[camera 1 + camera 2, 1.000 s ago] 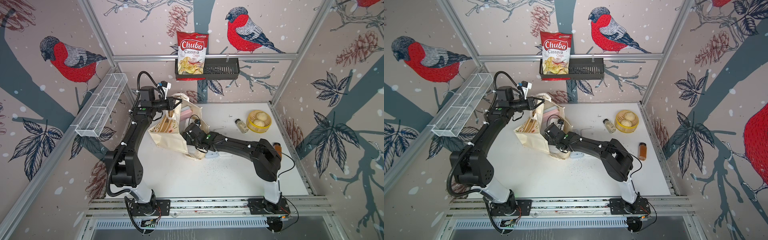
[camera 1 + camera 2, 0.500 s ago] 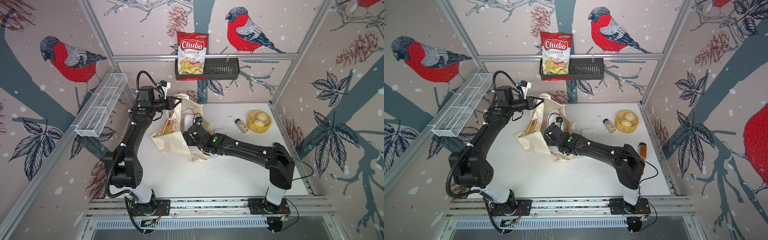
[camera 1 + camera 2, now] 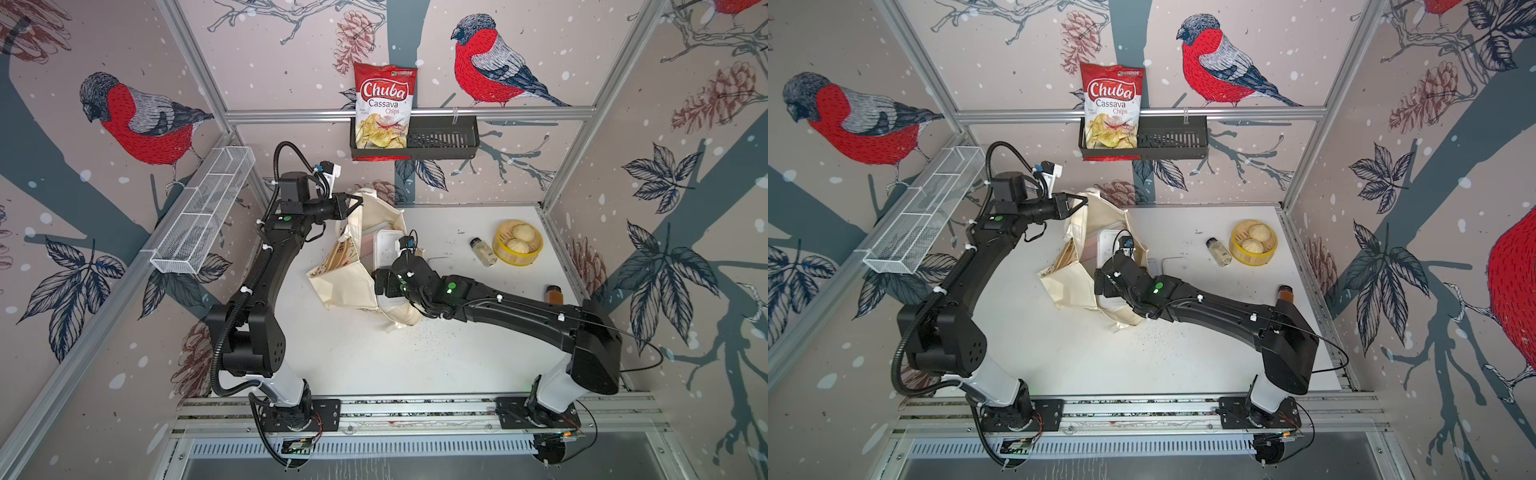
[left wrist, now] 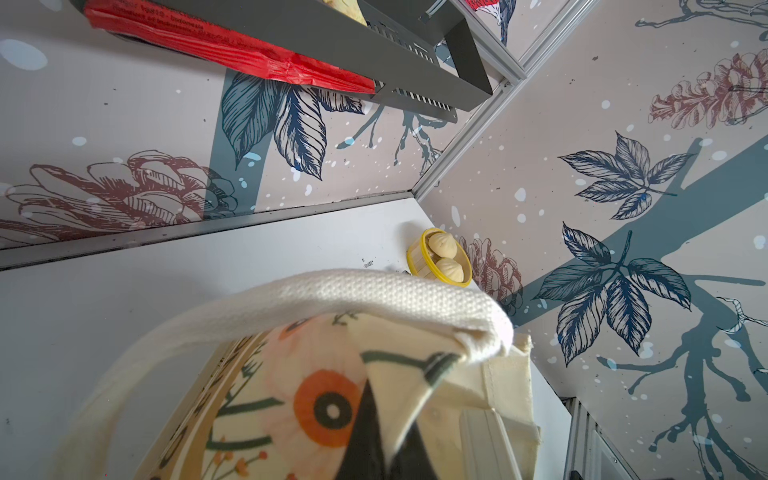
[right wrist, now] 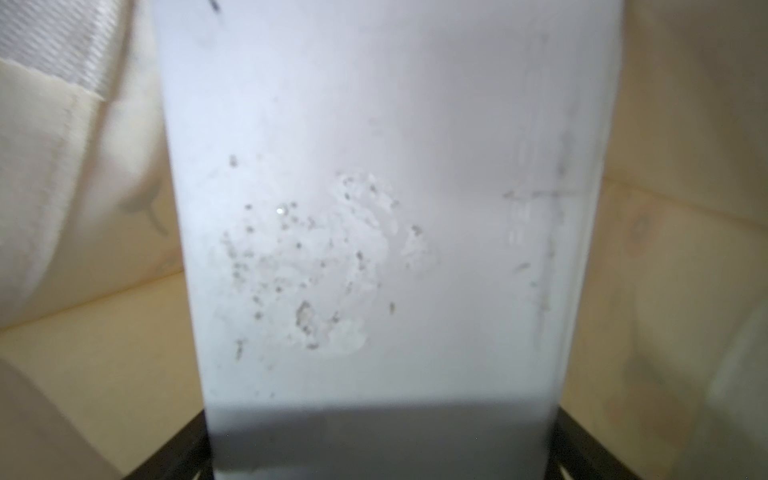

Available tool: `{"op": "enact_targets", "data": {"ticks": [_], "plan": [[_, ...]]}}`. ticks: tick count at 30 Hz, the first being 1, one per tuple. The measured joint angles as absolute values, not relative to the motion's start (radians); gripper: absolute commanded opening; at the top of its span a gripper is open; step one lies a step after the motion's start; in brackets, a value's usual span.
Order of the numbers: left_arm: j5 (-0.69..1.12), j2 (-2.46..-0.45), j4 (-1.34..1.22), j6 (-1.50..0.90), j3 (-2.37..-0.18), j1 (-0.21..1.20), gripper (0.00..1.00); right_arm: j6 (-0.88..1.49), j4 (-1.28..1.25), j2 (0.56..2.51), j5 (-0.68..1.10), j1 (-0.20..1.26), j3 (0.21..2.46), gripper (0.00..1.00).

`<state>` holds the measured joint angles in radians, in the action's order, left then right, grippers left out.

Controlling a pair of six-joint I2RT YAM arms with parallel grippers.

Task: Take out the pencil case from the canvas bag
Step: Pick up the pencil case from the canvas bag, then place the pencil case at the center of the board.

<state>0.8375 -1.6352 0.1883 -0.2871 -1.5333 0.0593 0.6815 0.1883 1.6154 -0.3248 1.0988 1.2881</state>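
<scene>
White pencil case (image 3: 387, 249) clamped in right pincer (image 5: 382, 453), left pincer (image 3: 353, 203) pinching canvas bag (image 3: 345, 286)

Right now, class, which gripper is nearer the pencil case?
Right. The right gripper has its jaws around the pencil case in the bag; the left gripper is apart from it, shut on the bag's rim.

place: robot lab test cell | aluminium frame (image 3: 291, 115) is enclosing a white tabletop (image 3: 365, 361) | bird wallpaper (image 3: 141, 120) is covering walls | left arm (image 3: 266, 272) and right arm (image 3: 519, 309) are sitting bolted to a rail (image 3: 415, 409)
</scene>
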Motion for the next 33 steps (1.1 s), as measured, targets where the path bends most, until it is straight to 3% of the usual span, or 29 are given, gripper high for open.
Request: {"op": "enact_targets", "data": {"ticks": [19, 27, 33], "plan": [[0.826, -1.635, 0.192, -0.272, -1.533, 0.056, 0.00, 0.524, 0.142, 1.321, -0.405, 1.023, 1.196, 0.66], [0.827, -1.632, 0.194, -0.273, -1.534, 0.055, 0.00, 0.411, 0.154, 1.144, -0.307, 0.661, 0.982, 0.66], [0.827, -1.627, 0.204, -0.273, -1.534, 0.054, 0.00, 0.286, 0.233, 1.211, -0.165, 0.355, 0.954, 0.65]]}}
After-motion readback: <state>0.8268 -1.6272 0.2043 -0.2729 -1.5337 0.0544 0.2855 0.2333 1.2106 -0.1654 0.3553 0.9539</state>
